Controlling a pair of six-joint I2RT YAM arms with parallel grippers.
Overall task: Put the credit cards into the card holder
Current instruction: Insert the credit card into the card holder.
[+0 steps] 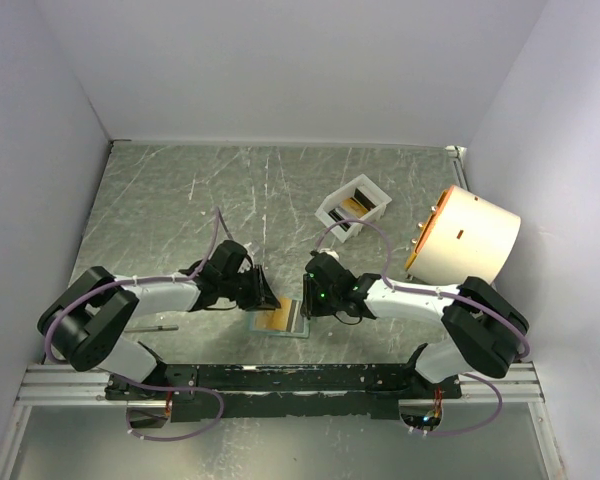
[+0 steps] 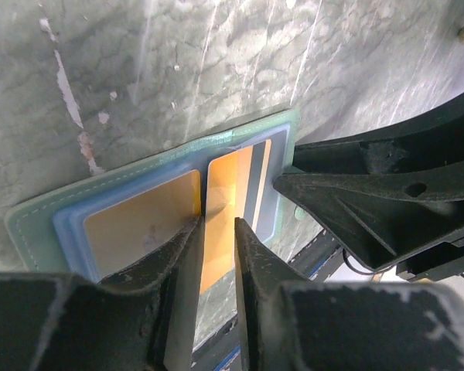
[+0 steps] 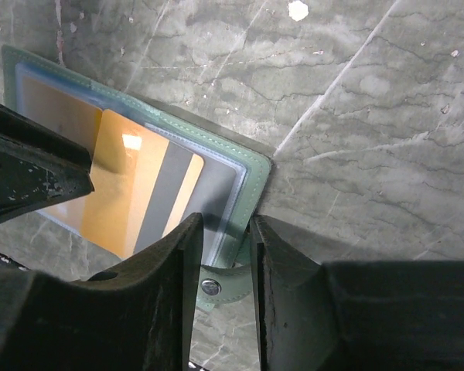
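The sage-green card holder (image 1: 298, 322) lies open and flat on the table between my grippers, pale blue inside (image 2: 69, 224). One gold credit card (image 2: 139, 220) sits in its left pocket. A second gold card with a grey stripe (image 2: 230, 174) lies over the right half (image 3: 139, 185). My left gripper (image 2: 218, 222) is over this card, jaws a narrow gap apart, the card showing between them. My right gripper (image 3: 226, 220) is narrowly open astride the holder's right edge (image 3: 251, 174), beside the snap tab (image 3: 210, 287).
A white rectangular tray (image 1: 332, 213) with more cards (image 1: 356, 204) stands behind the holder. A large cream cylinder (image 1: 470, 235) lies at the right, near the wall. The arms' black base rail (image 1: 280, 378) runs along the near edge.
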